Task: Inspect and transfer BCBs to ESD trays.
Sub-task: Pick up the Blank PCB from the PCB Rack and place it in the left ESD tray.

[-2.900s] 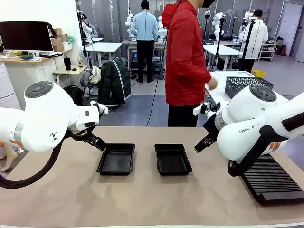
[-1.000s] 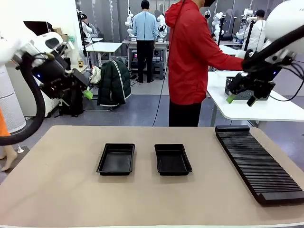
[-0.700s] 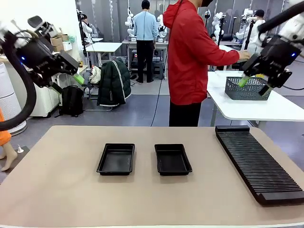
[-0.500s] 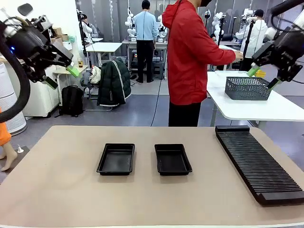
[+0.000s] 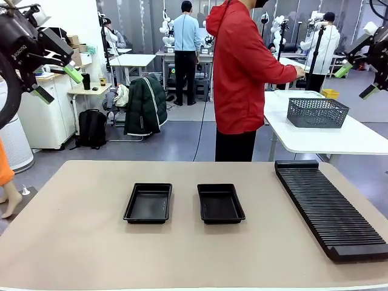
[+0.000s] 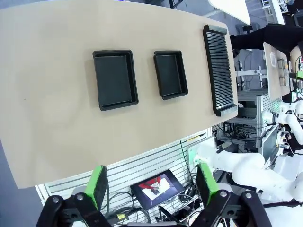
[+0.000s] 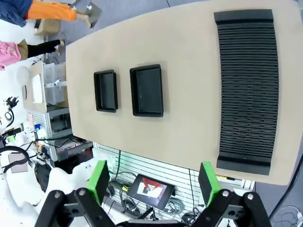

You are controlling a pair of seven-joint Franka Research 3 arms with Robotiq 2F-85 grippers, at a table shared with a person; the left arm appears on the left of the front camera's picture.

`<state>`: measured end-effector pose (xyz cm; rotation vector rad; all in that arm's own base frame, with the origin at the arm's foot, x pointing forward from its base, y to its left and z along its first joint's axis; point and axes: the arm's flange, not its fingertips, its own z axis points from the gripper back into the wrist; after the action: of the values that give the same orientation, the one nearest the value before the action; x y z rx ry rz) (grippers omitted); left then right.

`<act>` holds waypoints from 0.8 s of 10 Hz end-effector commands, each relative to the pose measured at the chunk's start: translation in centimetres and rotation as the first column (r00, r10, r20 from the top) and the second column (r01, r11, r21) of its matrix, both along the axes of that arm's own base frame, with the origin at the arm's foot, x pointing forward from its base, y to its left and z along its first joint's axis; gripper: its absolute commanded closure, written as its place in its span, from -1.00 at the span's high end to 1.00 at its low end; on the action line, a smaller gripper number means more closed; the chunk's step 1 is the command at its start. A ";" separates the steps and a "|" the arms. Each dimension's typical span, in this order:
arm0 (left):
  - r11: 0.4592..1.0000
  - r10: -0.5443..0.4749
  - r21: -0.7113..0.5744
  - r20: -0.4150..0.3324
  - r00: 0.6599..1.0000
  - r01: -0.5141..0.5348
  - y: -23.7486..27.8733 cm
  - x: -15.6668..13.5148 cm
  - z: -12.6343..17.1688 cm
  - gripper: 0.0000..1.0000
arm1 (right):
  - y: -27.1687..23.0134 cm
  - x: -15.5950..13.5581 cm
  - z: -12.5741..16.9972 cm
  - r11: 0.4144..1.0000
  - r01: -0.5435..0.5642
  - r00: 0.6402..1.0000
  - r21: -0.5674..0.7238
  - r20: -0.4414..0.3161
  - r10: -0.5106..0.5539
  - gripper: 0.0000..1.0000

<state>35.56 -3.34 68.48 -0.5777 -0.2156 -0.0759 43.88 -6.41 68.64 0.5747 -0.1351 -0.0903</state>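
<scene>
Left gripper (image 5: 57, 83): fingers spread wide apart, nothing between them; high in the air beyond the table's (image 5: 79, 248) left edge, its wrist camera looking down on the whole tabletop.
Right gripper (image 5: 356, 80): fingers likewise wide apart and holding nothing; high up past the table's right edge.
ESD trays (image 5: 148, 203): two, side by side with a gap between them, in the middle of the table; floors bare black.
Rack (image 5: 330, 209): long, black, ribbed; lies along the table's right edge, running from the far edge towards the near right corner.
Person (image 5: 242, 73): red hooded top, standing at the far edge, one arm stretched to a white side table (image 5: 339, 138).
Wire-mesh basket (image 5: 316, 111): grey, on that side table.
</scene>
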 end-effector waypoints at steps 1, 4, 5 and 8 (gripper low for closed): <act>0.999 0.010 -0.042 -0.051 0.999 -0.012 1.1 1.2 0.3 1.00 | -0.1 0.1 0.9 1.000 0.028 1.000 0.009 -0.004 -0.028 1.00; 0.999 0.014 -0.036 -0.047 0.999 -0.015 1.5 1.3 0.8 1.00 | -0.5 0.4 0.9 0.999 0.053 0.999 -0.009 0.015 -0.053 1.00; 0.999 0.014 -0.037 -0.051 0.999 -0.016 1.6 1.3 0.9 1.00 | -0.5 0.4 1.0 0.998 0.048 0.998 -0.028 0.037 -0.047 1.00; 1.000 0.020 -0.010 -0.035 0.999 -0.021 1.4 1.4 0.5 1.00 | -0.8 0.8 2.1 0.996 0.049 0.994 -0.069 0.097 -0.042 1.00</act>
<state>36.92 -1.96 69.17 -0.5846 -0.1872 -0.0467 44.38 -7.20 70.56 0.5445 -0.2226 -0.1085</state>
